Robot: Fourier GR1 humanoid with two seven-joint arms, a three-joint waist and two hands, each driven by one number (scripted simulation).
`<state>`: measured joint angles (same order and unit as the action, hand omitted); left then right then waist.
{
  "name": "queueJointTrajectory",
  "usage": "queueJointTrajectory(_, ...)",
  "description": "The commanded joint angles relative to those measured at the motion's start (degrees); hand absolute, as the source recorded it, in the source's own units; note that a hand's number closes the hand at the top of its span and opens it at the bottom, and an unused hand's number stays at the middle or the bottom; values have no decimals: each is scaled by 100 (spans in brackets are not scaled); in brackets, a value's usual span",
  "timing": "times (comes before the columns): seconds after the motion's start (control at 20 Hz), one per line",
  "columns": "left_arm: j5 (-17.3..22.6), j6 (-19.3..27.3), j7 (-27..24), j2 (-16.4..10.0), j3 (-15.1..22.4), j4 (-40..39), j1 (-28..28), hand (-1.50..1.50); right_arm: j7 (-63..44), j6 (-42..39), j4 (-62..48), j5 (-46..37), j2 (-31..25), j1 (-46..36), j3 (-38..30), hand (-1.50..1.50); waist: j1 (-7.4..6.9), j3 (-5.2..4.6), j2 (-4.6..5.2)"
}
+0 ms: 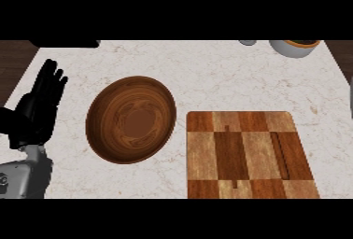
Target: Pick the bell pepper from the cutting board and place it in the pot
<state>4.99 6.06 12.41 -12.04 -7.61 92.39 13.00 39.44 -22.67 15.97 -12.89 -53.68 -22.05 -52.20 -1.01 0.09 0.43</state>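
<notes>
Left robot hand (38, 109) resting at the bench (228, 79) edge; no bell pepper in sight.
It is spread, fingers up, holding nothing; next 1 wooden bowl (131, 120), then the cutting board (248, 154) with no pepper on it, and a grey vessel (295, 46) at the far edge. Right robot hand out of view. Risk: with the pepper unseen, a reach may close on nothing or go to the wrong container.

Your left hand (38, 109) rests open, fingers up. The wooden bowl (131, 119) lies just right of it, the cutting board (248, 156) farther right again.
</notes>
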Motion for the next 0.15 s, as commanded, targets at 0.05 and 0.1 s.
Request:
queueJointTrajectory(0.05,49,-121,30,-51,-7,63,-74,0,308,-186,-347,-52,-192,176,95,-150,-36,27,17)
queueJointTrajectory(0.1,-72,53,21,110,103,134,-58,0,298,-190,-375,-6,-232,153,83,-150,-19,24,9)
